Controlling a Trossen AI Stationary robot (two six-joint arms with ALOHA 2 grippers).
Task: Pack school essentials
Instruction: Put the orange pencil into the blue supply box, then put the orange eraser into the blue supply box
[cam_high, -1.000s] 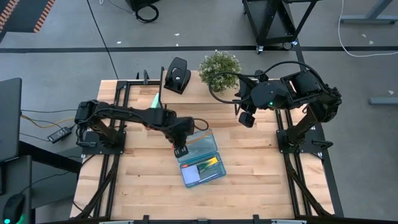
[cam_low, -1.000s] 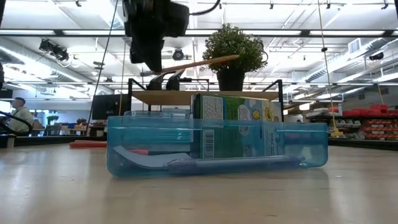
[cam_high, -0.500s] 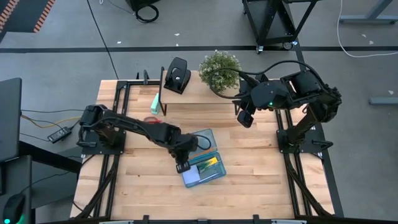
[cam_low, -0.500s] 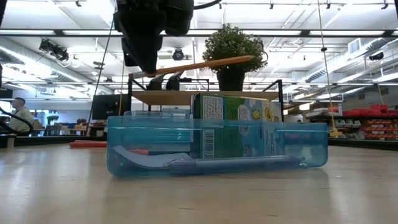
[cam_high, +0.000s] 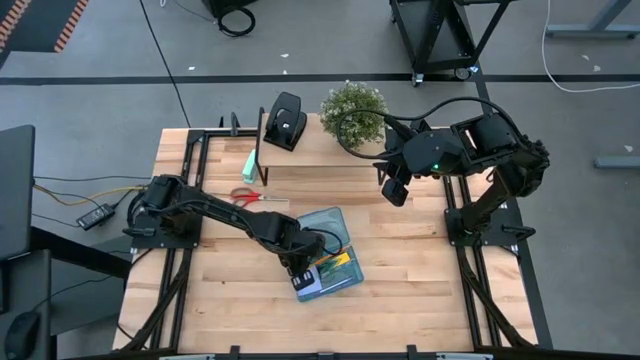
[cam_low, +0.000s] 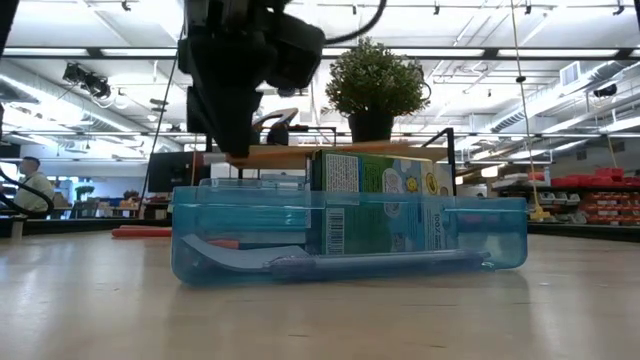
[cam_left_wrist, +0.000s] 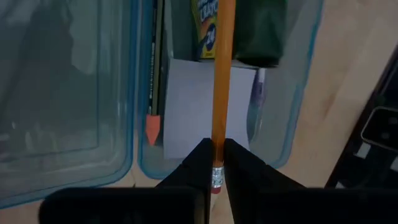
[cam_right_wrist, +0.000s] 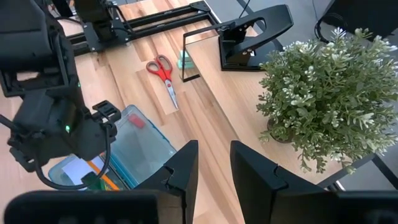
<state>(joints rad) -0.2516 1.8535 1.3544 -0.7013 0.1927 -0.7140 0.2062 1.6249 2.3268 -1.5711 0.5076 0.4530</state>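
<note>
Left end effector (cam_left_wrist: 212, 163) hung over the open blue case (cam_high: 322, 254) near the middle of the table (cam_high: 400, 290), fingers pinched on the orange pencil (cam_left_wrist: 221, 74) just above its metal ferrule, eraser end nearest the wrist. Pencil lay lengthwise over the case's tray, above the pale blue note pad (cam_left_wrist: 205, 102) and the yellow-green crayon box (cam_left_wrist: 208, 25); whether it touched them could not be told. Seen level from the table's edge, held the pencil (cam_low: 330, 152) about flat above the case's rim (cam_low: 350, 205), with the crayon box (cam_low: 380, 200) standing on edge inside. Grey pencil (cam_left_wrist: 154, 68) with its pink-orange tip lay in the tray along the hinge side, the pink-purple pen (cam_left_wrist: 257, 99) along the opposite wall. Red-handled scissors (cam_high: 245, 197) stayed outside the case, flat on the table toward the low shelf (cam_high: 310, 150) that carried the black hole punch (cam_high: 285, 120) and the potted plant (cam_high: 354, 110), with the mint-green block (cam_high: 248, 165) at the shelf's end. Right end effector (cam_high: 396, 190) waited in the air beside the plant, well apart from the case, fingers (cam_right_wrist: 183, 168) parted and empty.
</note>
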